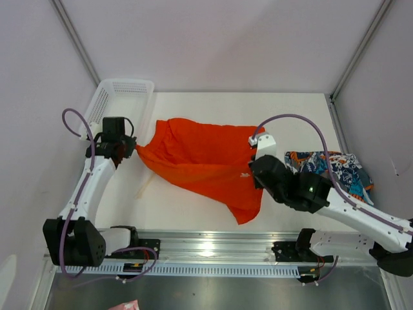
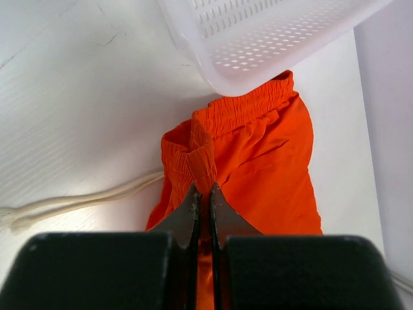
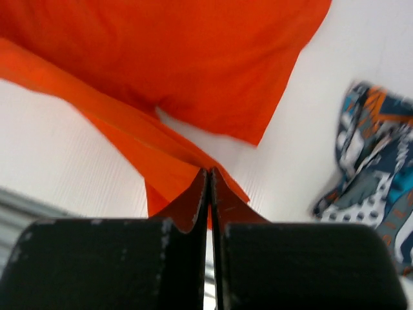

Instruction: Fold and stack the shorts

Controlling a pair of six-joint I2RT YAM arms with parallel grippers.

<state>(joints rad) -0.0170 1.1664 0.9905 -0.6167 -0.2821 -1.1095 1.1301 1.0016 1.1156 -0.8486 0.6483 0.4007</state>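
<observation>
Orange shorts spread mid-table between the arms: left gripper pinched shut on the elastic waistband, right gripper pinched shut on a fold near a leg edge. Light, limp cloth that will likely sag and slip, so waistband and hem corners look the safest holds. Printed shorts lie crumpled at right, partly under the right arm. Right wrist view is blurred, so the exact edge held is unclear.

No legible text, number, brand name or sign is found in any view. A small white mark is seen on the orange shorts, toward 4 o'clock on the cloth; it is too small to be read.
</observation>
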